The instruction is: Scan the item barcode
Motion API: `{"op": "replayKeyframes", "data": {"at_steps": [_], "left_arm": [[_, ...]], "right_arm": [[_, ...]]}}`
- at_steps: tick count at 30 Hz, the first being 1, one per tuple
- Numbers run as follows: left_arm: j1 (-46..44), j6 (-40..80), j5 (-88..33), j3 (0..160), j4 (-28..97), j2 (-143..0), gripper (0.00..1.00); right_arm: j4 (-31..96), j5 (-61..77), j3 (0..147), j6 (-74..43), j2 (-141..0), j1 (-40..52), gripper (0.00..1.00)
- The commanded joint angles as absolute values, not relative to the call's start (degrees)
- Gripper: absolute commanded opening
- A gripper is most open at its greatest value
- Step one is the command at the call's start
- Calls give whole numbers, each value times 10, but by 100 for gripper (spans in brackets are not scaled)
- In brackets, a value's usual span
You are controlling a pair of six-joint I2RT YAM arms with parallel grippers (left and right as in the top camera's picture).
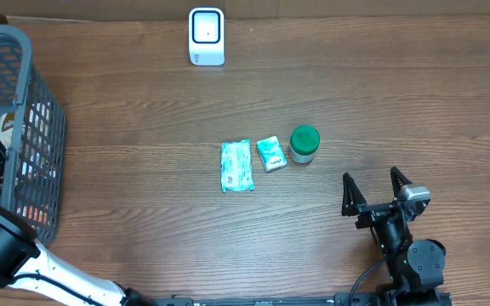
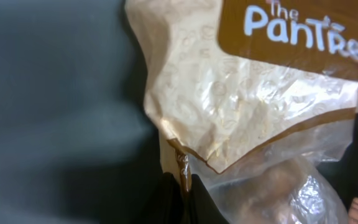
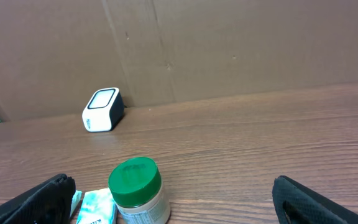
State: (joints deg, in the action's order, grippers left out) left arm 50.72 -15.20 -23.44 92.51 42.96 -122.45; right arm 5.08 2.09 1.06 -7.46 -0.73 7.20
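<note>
L pincer (image 2: 183, 190) tight on snack bag (image 2: 229, 93)

The scene looks like a mock shop checkout built on a test bench, not a real store. A plain wooden table (image 1: 143, 110) carries a small white barcode scanner (image 1: 206, 36) at the top centre of the overhead view. A grey mesh shopping basket (image 1: 32, 110) sits at the left edge. Packaged goods lie mid-frame: a soft packet (image 1: 236, 166), a small box (image 1: 270, 153) and a green-lidded jar (image 1: 304, 144). A printed bag (image 2: 241, 93) fills the left wrist view. Cardboard sheets (image 3: 241, 50) wall off the back of the table, and a robot arm (image 1: 398, 242) stands at the lower right.
</note>
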Motion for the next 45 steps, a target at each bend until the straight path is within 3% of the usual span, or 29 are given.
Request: {"op": "replayKeyframes", "data": {"at_steps": [1, 9, 22, 33, 45], "left_arm": [[506, -108, -225, 983, 453, -1216, 4], [504, -36, -226, 1123, 537, -1094, 4], [452, -10, -283, 1132, 589, -860, 4], [232, 3, -263, 1121, 653, -834, 4], [30, 188, -165, 930, 620, -938, 4]], "right_arm": [[47, 18, 5, -74, -2, 70, 100], [47, 18, 5, -74, -2, 70, 100], [47, 18, 5, -74, -2, 70, 100], [47, 18, 5, -74, -2, 70, 100], [47, 18, 5, -74, -2, 70, 100]]}}
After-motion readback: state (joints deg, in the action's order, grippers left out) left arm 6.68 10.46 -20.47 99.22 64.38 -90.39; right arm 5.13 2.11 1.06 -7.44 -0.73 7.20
